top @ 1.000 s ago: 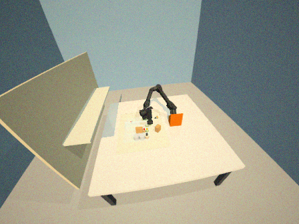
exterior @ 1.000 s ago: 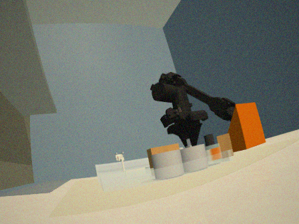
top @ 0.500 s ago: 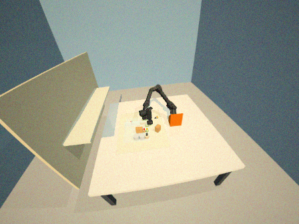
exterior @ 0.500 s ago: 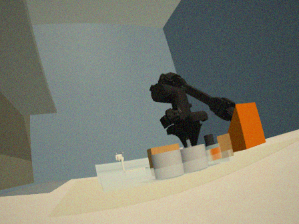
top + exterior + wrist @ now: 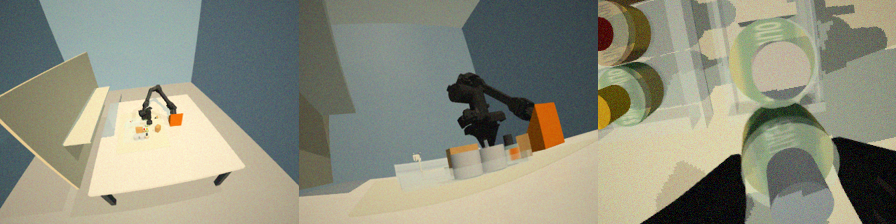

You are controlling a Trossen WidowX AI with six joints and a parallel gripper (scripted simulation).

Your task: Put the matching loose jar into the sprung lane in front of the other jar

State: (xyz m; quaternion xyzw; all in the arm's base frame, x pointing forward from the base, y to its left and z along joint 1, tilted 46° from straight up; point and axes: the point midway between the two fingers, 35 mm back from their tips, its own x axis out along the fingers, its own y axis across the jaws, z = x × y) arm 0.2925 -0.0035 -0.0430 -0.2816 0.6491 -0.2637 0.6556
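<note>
Jar (image 5: 787, 156) in tool (lane (image 5: 810, 3) occupied)

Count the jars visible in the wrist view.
4: one held in the gripper, one ahead in the lane, and two at the left edge. Others may be out of frame.

I am matt black all over: my arm (image 5: 159, 95) is a run of slim, blocky links with chunkier knuckles at the joints. My gripper (image 5: 486, 140) is black too, its fingers broad, flat and dark. My base (image 5: 175, 119) is a plain bright orange box. No cables or markings show.
</note>
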